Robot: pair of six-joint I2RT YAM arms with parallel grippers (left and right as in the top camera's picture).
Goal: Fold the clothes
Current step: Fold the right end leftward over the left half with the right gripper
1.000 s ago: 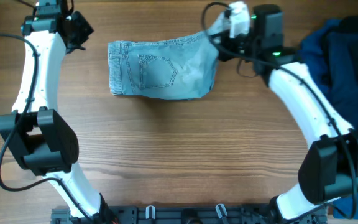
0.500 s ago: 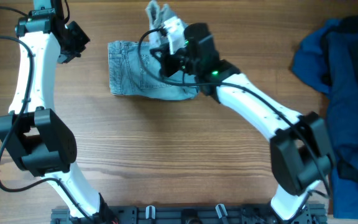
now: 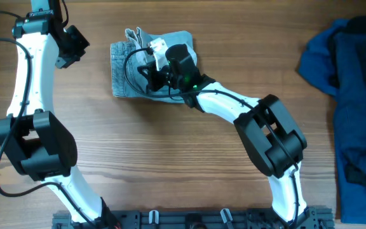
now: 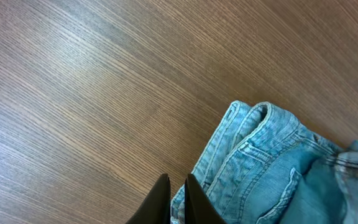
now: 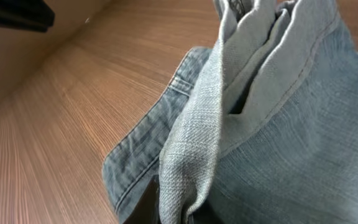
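Observation:
The clothes, light blue denim shorts (image 3: 124, 76), lie at the table's back left, doubled over on themselves. My right gripper (image 3: 146, 55) hovers over their left half, shut on a bunched fold of the denim (image 5: 197, 143) that drapes over its fingers (image 5: 146, 208). My left gripper (image 3: 75, 46) hangs to the left of the shorts, apart from them. In the left wrist view its fingers (image 4: 160, 202) stand almost together with only a sliver between them and nothing in it, above bare wood just beside the shorts' stitched corner (image 4: 253, 155).
A heap of dark navy garments (image 3: 348, 95) covers the table's right side. The wooden tabletop (image 3: 170, 159) stretches in front of the shorts. My right arm (image 3: 234, 108) reaches diagonally across the middle.
My right gripper has swept from the right to the left, carrying the shorts' right edge over onto their left half. The left gripper has barely moved.

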